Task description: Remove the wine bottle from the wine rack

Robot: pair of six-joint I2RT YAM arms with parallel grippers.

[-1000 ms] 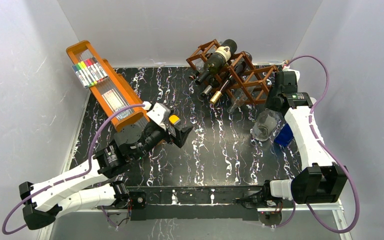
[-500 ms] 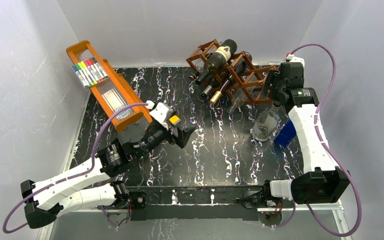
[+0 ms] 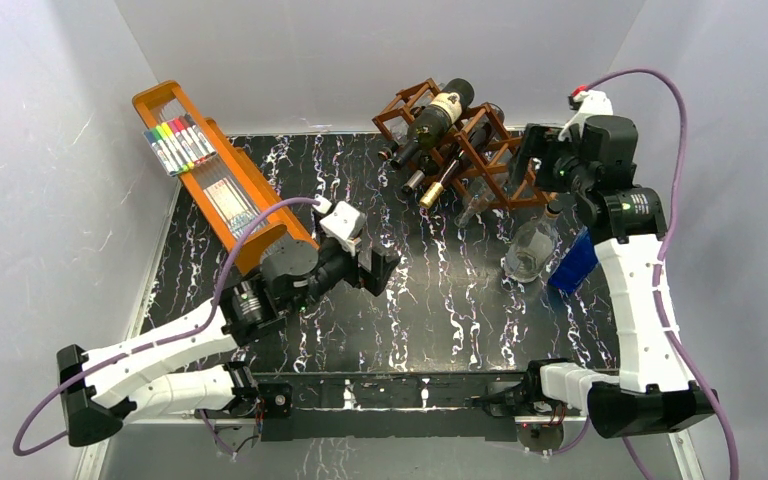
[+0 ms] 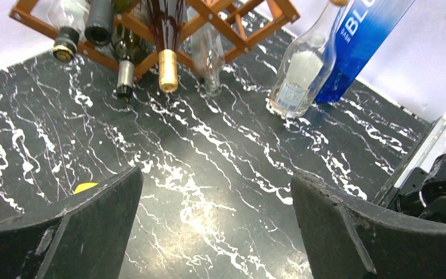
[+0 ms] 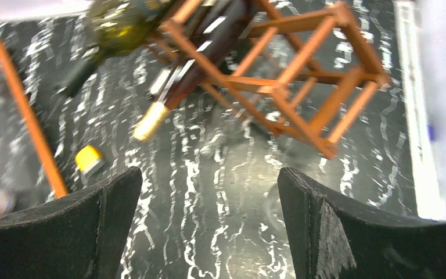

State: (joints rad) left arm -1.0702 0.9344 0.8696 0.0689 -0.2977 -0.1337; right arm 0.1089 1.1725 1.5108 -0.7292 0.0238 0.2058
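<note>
Right end effector [image 5: 209, 177]: jaws spread wide, empty, upper right of the overhead frame, beside the wine rack [image 3: 500, 165].
Left end effector [image 4: 218, 174]: spread, empty, over the mid tabletop [image 3: 440, 310].
Wine bottle [image 3: 438, 115]: lying across the rack's top, neck toward lower left.
Your move: straddle the neck squarely, draw along its axis, staying off the clear bottle [image 3: 530, 250] below.

Reddish-brown wine rack [image 3: 507, 152]; black table [image 3: 440, 295], white marble veins; orange tray [image 3: 252, 192]; multicoloured markers [image 3: 180, 145]; blue box [image 3: 572, 268].
</note>
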